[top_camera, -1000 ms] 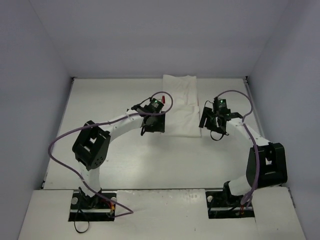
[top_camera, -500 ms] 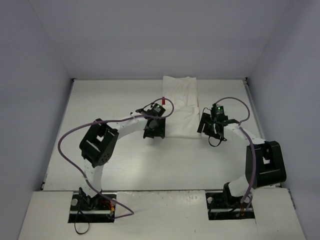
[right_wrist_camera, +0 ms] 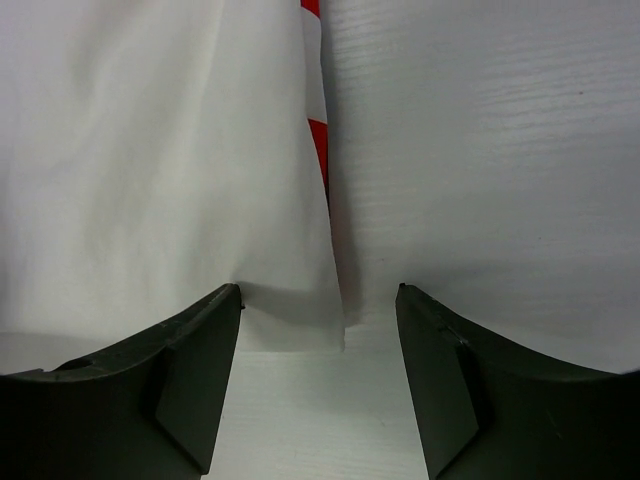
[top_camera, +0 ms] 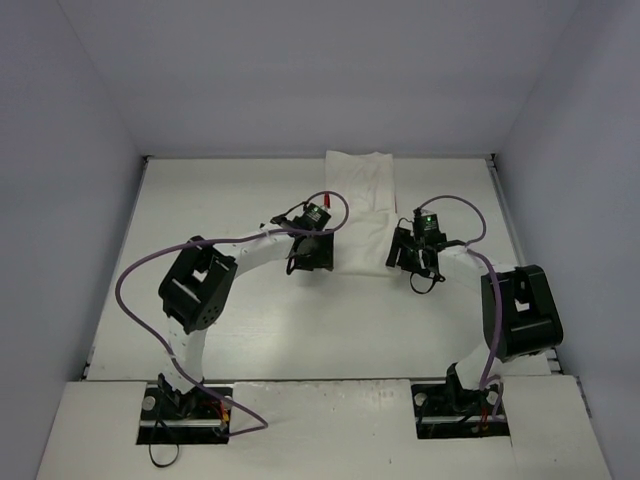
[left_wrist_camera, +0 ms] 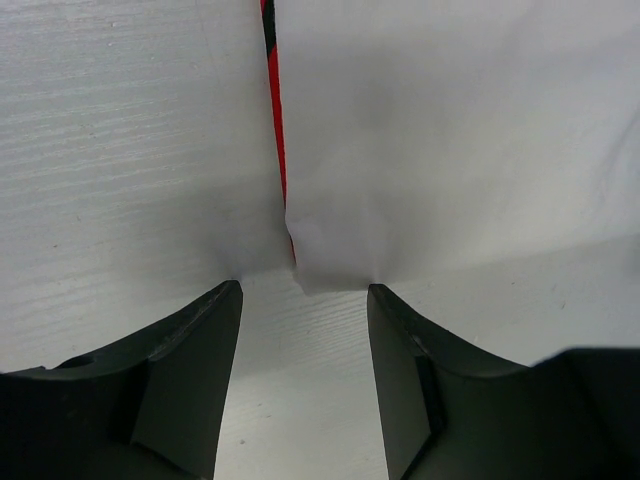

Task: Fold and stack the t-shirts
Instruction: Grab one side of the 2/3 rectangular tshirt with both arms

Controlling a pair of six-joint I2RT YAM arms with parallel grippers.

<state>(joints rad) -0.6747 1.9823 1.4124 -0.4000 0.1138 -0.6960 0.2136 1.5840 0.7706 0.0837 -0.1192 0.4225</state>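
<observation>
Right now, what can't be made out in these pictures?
T-shirt print: folded inside; wrist views show only a red sliver.
Tips of the left gripper and right gripper, top view: hidden under their own bodies.
Rest of the shirt, wrist views: cut off by the frame edges.

White wood-grain table point(top_camera: 330, 325), plain pale grey walls point(top_camera: 300, 70) on three sides, soft even light

T-shirt point(top_camera: 360, 190) — between left gripper point(top_camera: 316, 260), right gripper point(top_camera: 399, 257)
</observation>
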